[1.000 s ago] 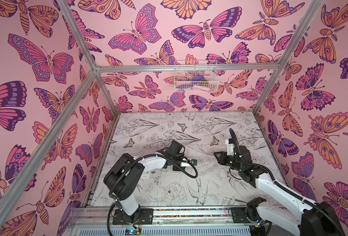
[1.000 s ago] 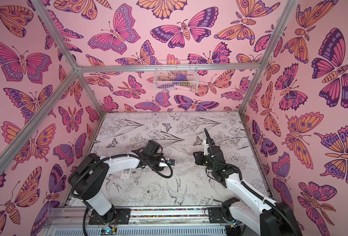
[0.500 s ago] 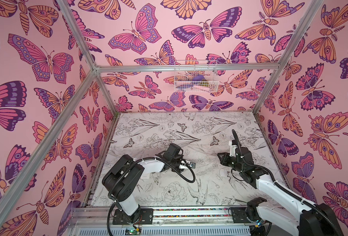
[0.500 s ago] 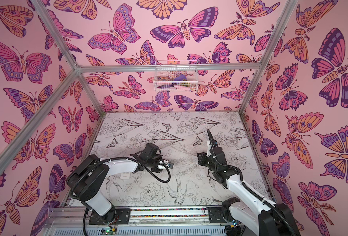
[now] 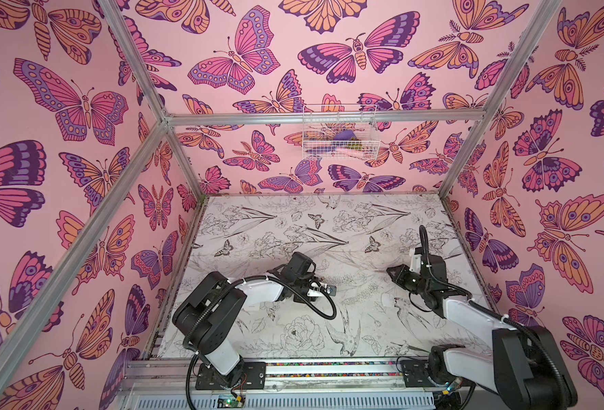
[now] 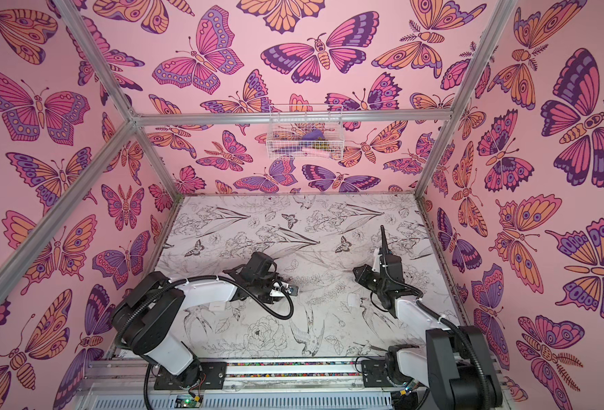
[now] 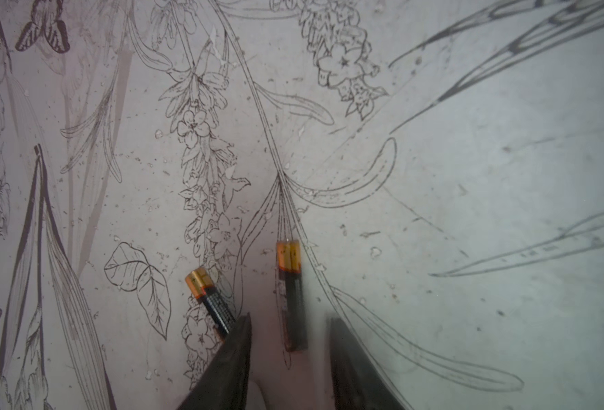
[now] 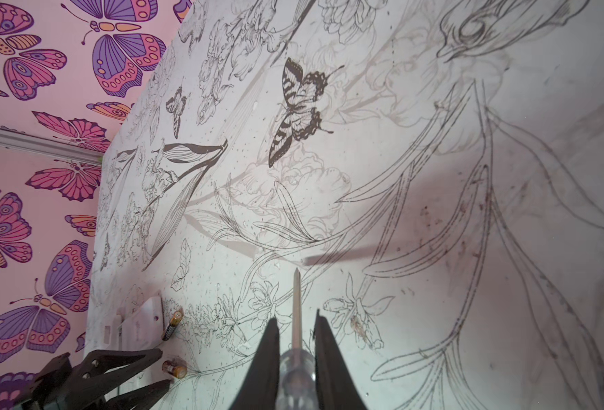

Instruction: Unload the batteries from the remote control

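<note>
The left gripper (image 7: 290,318) is open, its two dark fingers (image 7: 229,355) apart and low over the pale table printed with black line-drawn flowers (image 7: 471,213). Two slim black batteries with gold-yellow ends lie loose on that surface at its tip. One battery (image 7: 291,298) rests in the gap between the fingers, touching neither, with its gold end pointing away from the gripper. The second battery (image 7: 210,301) lies just beside it, outside the gap, its black end hidden behind one finger. In the right wrist view, white flat plastic remote control pieces (image 8: 141,326) lie on the table right by the second battery; whether they touch is unclear. In both top views this gripper reaches right from the left arm to about the table's middle. The batteries are too small to make out there.

The right gripper (image 8: 295,316) is clamped on the clear handle of a long thin screwdriver with a metal shaft (image 8: 296,340). The tip points past the fingers and hangs clear of the table, throwing a shadow. This gripper sits right of the middle, apart from the batteries.
</note>
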Motion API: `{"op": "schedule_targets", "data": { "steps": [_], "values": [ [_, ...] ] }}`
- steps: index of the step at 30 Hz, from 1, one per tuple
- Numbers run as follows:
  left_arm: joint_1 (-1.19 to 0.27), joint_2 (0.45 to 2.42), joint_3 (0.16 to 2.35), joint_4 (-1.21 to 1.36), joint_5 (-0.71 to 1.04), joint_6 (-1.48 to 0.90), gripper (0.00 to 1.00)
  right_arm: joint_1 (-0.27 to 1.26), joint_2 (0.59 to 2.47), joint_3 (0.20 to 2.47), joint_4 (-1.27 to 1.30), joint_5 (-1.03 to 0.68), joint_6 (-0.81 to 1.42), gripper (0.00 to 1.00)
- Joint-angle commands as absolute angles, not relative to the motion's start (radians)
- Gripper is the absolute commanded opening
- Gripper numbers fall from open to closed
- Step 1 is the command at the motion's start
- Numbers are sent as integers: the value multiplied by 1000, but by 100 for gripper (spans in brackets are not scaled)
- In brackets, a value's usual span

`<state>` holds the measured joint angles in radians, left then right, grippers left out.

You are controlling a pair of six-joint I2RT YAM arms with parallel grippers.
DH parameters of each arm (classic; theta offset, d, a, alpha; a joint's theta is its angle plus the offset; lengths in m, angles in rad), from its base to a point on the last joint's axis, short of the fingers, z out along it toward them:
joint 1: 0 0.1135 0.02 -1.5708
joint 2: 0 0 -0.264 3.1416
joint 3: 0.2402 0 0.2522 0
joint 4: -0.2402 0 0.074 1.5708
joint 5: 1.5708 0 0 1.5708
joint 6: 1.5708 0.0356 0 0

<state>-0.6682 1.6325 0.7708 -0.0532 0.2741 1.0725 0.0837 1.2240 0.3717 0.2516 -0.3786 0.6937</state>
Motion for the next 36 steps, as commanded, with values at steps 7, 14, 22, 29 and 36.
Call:
{"op": "schedule_targets", "data": {
  "steps": [7,14,22,29,36],
  "values": [
    [-673,1529,934,-437,210,861,55,62,1382,464,342,-522,739,8],
    [-671,1444,1029,-639,118,661,63,39,1496,508,353,-579,751,15],
    [-603,1402,1001,-675,102,561,68,0,1597,548,308,-602,754,25],
    [-513,1362,975,-662,163,526,75,1,1621,605,168,-562,687,32],
    [-387,1292,929,-643,264,485,81,0,1647,642,57,-516,638,46]
  ]
}}
